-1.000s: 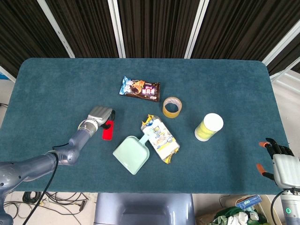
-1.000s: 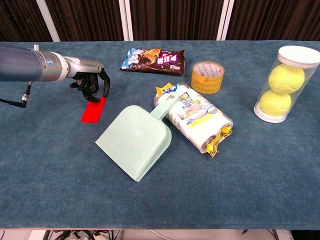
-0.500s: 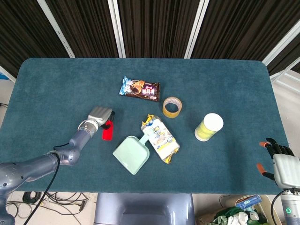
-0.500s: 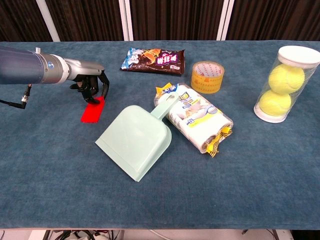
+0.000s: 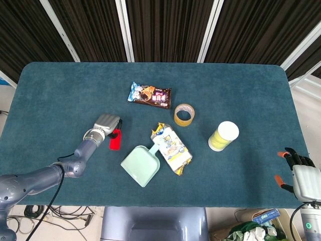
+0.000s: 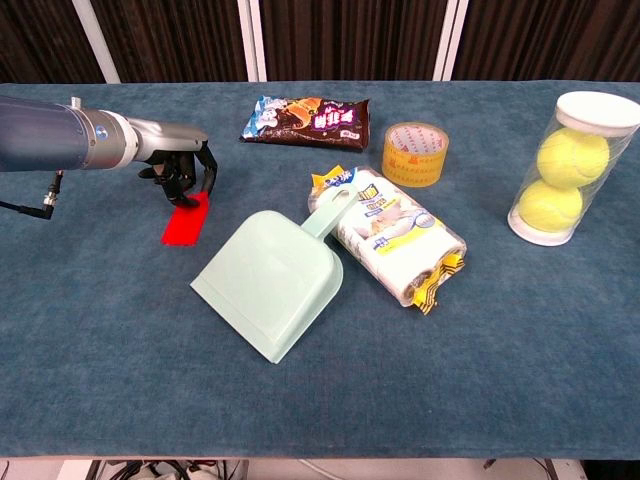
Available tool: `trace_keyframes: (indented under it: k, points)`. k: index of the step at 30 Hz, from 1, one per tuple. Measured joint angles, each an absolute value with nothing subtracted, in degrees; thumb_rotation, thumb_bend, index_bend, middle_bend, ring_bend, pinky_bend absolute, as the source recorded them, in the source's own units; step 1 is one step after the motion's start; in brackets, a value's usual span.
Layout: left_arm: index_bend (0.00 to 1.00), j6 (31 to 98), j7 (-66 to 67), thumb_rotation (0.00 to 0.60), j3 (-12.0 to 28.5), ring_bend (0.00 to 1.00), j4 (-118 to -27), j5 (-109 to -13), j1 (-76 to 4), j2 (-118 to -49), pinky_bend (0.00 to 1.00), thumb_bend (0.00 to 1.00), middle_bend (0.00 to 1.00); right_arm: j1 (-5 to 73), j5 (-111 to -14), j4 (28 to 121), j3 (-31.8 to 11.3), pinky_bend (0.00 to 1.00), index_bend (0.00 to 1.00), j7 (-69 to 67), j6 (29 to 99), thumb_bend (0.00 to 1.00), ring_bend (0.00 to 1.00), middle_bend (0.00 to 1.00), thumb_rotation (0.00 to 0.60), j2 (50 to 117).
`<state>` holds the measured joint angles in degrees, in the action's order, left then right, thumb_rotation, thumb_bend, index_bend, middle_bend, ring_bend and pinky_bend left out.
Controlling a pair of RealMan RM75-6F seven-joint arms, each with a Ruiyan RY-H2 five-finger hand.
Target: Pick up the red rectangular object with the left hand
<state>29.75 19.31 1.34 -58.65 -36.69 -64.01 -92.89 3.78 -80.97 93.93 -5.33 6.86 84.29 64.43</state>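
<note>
Our left hand [image 6: 180, 170] curls its fingers [image 6: 207, 175] onto the red block's [image 6: 187, 221] far end; flat, thin, probably light, best pinched edgewise.

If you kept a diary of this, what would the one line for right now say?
phase: grasping | left hand: fingers curled over far end of red rectangular object | object: on table | right hand: idle at table's edge

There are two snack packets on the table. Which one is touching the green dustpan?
The white and yellow packet: it lies against the green dustpan, by its handle. The dark chocolate packet lies apart, farther back, touching nothing.
</note>
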Motion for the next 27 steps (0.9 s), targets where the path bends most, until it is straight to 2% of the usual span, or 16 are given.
trace_keyframes:
  k: [4,17,23,27]
  points:
    - [0.56,29.9,19.3,0.600,1.5,0.78,-58.7,-36.8,-63.9,-92.9,0.83,0.47,0.85,3.8,-81.1,93.9,-5.3,0.24,0.31,7.0,84.3,0.15,0.28,0.17,0.600,64.5]
    - [0.61,30.4,20.1,0.600,1.7,0.79,-59.7,-36.3,-63.9,-92.4,0.83,0.49,0.86,3.8,-81.1,93.9,-5.2,0.24,0.31,6.9,84.2,0.15,0.28,0.17,0.600,64.4]
    - [0.62,31.0,20.7,0.600,1.3,0.79,-64.0,-36.7,-63.7,-89.6,0.83,0.49,0.86,3.8,-81.1,93.9,-5.3,0.24,0.31,6.8,84.3,0.15,0.28,0.17,0.600,64.4]
    - [0.62,32.2,21.0,0.600,0.7,0.79,-70.4,-37.8,-63.1,-85.0,0.83,0.49,0.86,3.8,-81.1,93.9,-5.3,0.24,0.31,6.7,84.2,0.15,0.28,0.17,0.600,64.3]
